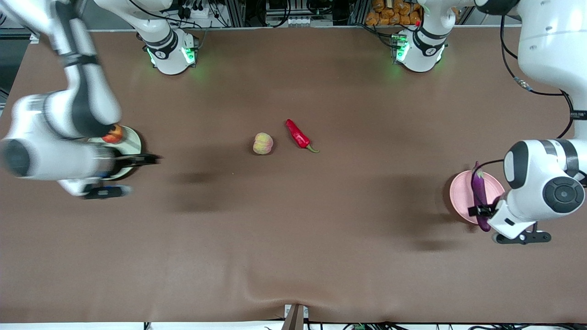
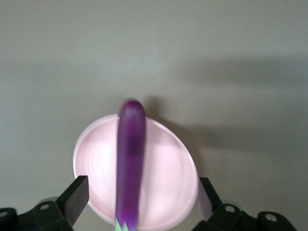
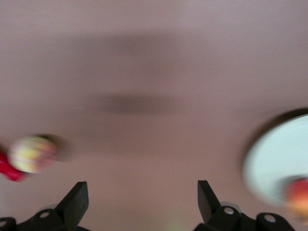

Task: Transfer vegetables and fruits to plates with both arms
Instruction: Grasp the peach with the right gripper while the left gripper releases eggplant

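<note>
Peach and chili are what my next reaches turn on. In the front view the small round yellow-green peach with its pink blush and the short glossy red chili pepper with a green stem lie side by side at mid-frame on the brown worktop, apart from each other, the chili's long axis slanting from upper left to lower right with the stem at the lower end. The peach sits toward the right arm's end, so I judge that arm the likelier one for it and the left arm for the chili. At the frame's left edge the round pale mint green plate carries the red-orange pomegranate-like fruit; the right hand hangs beside that plate, fingers spread and empty. At the right edge the long slim glossy purple eggplant lies across the round pale pink plate, running up and down the frame, with the left hand over its lower end.

Left wrist view: eggplant resting across the pink plate at centre frame, left hand's fingers parted wide on either side, released.

Right wrist view: right hand's fingers spread with nothing between them; peach and a sliver of chili at the left edge, mint plate with the red-orange fruit at the right edge.
</note>
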